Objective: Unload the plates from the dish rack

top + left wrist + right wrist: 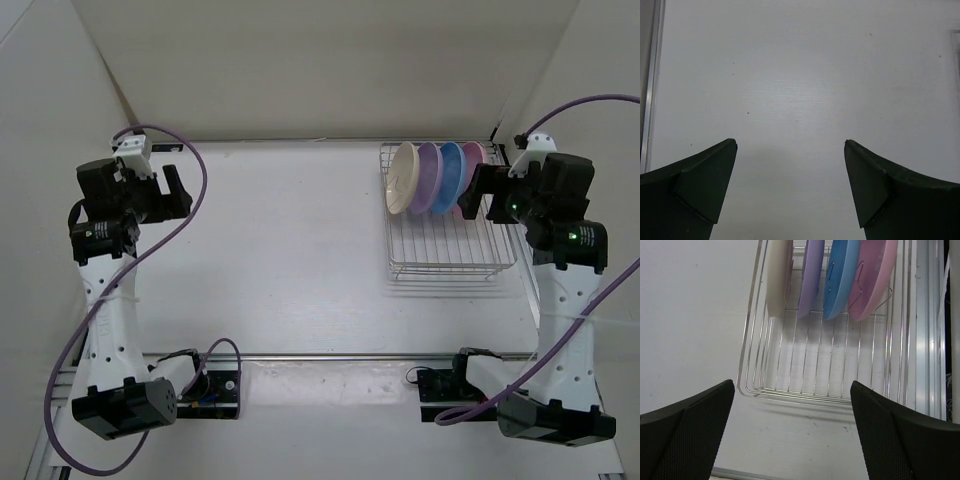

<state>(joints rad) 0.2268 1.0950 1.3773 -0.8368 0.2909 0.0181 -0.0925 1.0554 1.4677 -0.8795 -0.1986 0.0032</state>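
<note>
Four plates stand on edge at the far end of the silver wire dish rack (450,250), back right of the table (280,250). Left to right they're the cream-white plate (403,177), lilac plate (429,177), blue plate (452,172) and pink plate (472,158). The right gripper (792,385) is beside the rack, spread wide and empty. The left gripper (790,142) is spread wide and empty too.

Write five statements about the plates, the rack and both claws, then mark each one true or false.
1. The cream plate, lilac plate, blue plate and pink plate all stand on edge in the dish rack. True.
2. The blue plate stands at one end of the row. False: it is between the lilac plate and the pink plate.
3. The left claw grips a plate. False: it is open and empty, over the table.
4. The right claw is open. True.
5. The plates fill the whole dish rack. False: they stand at its far end; the near part is bare wire.
</note>
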